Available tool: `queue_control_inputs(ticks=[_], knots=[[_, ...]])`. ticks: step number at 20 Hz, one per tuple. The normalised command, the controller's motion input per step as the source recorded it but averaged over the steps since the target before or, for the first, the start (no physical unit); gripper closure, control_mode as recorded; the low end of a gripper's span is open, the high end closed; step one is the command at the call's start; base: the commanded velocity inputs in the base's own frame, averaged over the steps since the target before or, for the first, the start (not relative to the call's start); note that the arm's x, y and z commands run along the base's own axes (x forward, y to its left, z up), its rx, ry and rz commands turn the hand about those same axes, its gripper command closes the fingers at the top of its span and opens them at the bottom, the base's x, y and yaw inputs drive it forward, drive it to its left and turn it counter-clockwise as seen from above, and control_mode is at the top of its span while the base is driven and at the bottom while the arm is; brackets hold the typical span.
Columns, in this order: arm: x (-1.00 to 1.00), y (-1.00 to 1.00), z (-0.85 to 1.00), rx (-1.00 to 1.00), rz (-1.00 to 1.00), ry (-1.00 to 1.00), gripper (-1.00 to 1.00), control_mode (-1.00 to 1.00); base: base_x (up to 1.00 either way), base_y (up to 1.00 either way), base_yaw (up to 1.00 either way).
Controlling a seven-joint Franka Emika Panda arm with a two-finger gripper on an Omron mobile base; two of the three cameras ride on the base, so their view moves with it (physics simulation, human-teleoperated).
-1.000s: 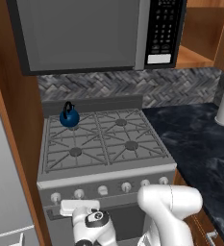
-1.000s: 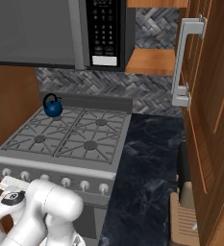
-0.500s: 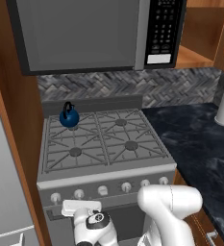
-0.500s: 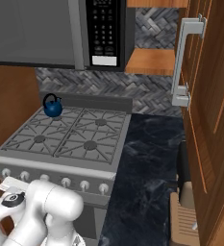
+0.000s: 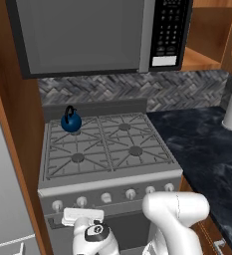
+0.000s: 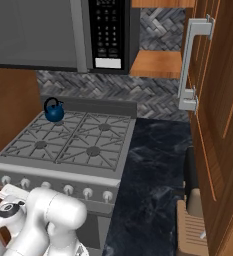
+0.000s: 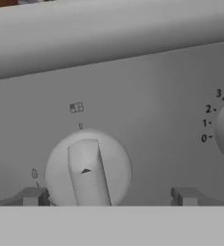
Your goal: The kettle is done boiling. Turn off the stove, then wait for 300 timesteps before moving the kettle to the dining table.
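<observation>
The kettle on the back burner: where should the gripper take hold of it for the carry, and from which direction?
Probably the black arched handle over the kettle, approached from above. It stands upright on the stove's rear left grate, and the handle rises above the round, glossy body, giving open jaws a narrow bar to close on; the bulging body looks harder to clamp. The backsplash sits close behind, so a top-down approach seems clearest.

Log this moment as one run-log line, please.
gripper: open, astride stove knob | knob pointer: near the zero mark | kettle: on stove back-left burner | phase: stove shutoff
</observation>
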Motion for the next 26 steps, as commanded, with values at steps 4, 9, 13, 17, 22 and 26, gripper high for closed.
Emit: queue_control_inputs(ticks=[4,9,13,17,22,26], knots=[[-0.07,0.09,0.04,0.0,0.0,-0.01,-1.0,-1.0,0.0,0.0,0.0],[0.01,0.09,0.0,0.0,0.03,0.0,-1.0,-1.0,0.0,0.0,0.0],[0.02,0.06,0.0,-0.01,0.02,-0.01,-1.0,-1.0,0.0,0.0,0.0],[-0.18,0.0,0.01,-0.02,0.0,-0.05,-1.0,-1.0,0.0,0.0,0.0],[-0.29,0.0,0.07,-0.01,0.0,-0.07,-1.0,-1.0,0.0,0.0,0.0],[-0.39,0.0,0.15,0.0,-0.01,-0.09,-1.0,-1.0,0.0,0.0,0.0]])
